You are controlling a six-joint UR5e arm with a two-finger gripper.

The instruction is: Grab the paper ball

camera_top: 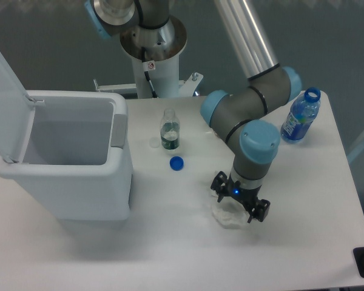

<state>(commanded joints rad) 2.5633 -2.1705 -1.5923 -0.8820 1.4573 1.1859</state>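
Nearest the camera, paper ball (229, 216) lies on the table (170, 242), directly under the gripper (239, 203), whose jaws stand spread either side of it (contact cannot be told). Step judged: descent before grasp; next, closing and lifting. Behind: blue cap (176, 163), small bottle (170, 134), open bin (67, 157).

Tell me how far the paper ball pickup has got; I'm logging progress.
Done: the gripper has reached the paper ball and sits right above it. In hand: the descent before closing on it; the fingers are open and do not grip yet. Left: lifting, as the ball lies on the table.
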